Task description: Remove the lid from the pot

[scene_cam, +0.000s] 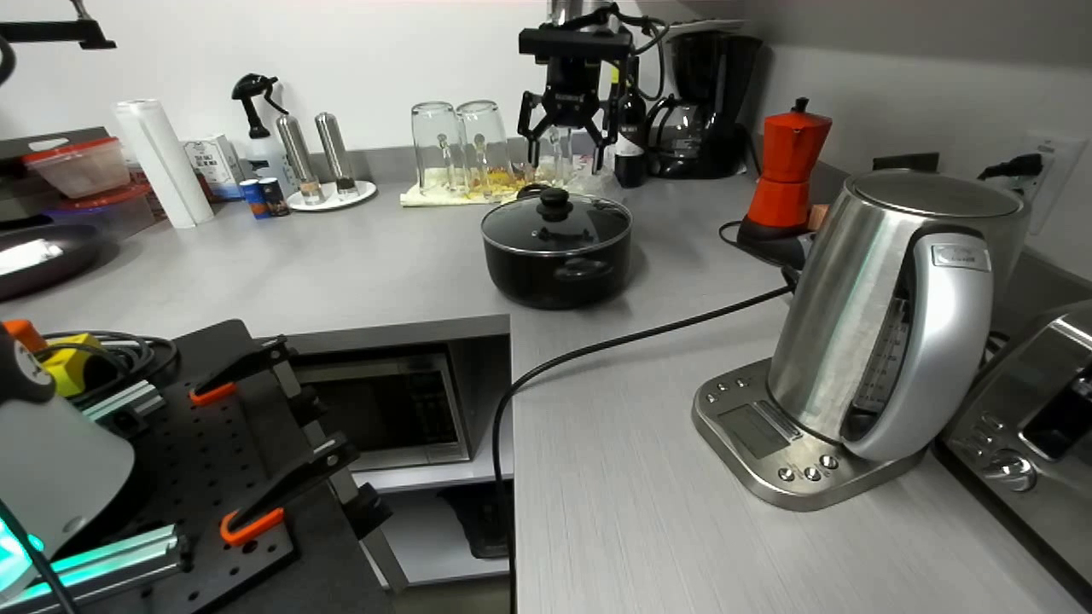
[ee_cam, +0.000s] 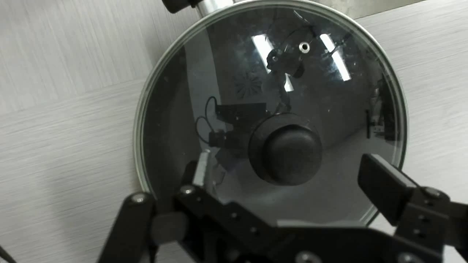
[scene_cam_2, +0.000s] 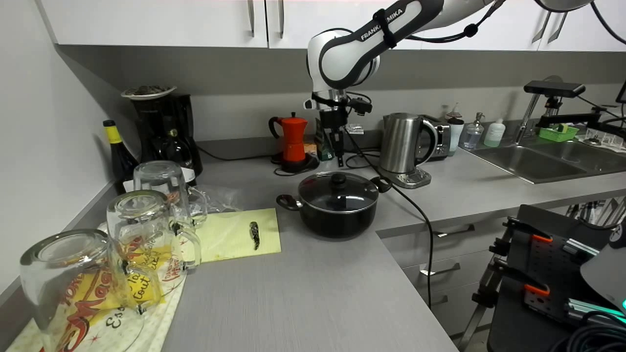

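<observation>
Countertop (scene_cam: pixel 631 477), claw (scene_cam: pixel 566 162) downward above lid (scene_cam: pixel 550 230)

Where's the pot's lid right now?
In an exterior view, the lid is on the pot, left of the steel kettle and below the open gripper.

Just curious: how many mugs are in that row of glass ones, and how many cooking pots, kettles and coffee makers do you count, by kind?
Clear, handled glass mugs: 3
Low, wide black cooking pot: 1
Silver steel electric kettle: 1
Red moka pot: 1
Tall black drip coffee maker: 1
Total: 7
</observation>
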### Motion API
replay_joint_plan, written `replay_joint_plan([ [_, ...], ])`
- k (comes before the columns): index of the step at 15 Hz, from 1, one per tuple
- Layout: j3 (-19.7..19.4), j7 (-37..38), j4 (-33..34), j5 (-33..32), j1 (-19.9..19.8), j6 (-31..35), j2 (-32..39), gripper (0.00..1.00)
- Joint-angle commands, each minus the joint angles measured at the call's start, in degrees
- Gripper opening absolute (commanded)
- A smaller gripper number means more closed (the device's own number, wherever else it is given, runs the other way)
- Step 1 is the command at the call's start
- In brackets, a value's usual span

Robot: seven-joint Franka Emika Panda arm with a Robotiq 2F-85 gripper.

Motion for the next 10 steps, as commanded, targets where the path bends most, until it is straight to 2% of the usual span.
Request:
replay_joint_plan([
  [1,0.89,-1.4,3.38,-0.93,0.45,-2.0,3.24,1.0],
  [10,1.46,-0.83,3.82,-0.41,0.39,-0.98,6.28,1.0],
])
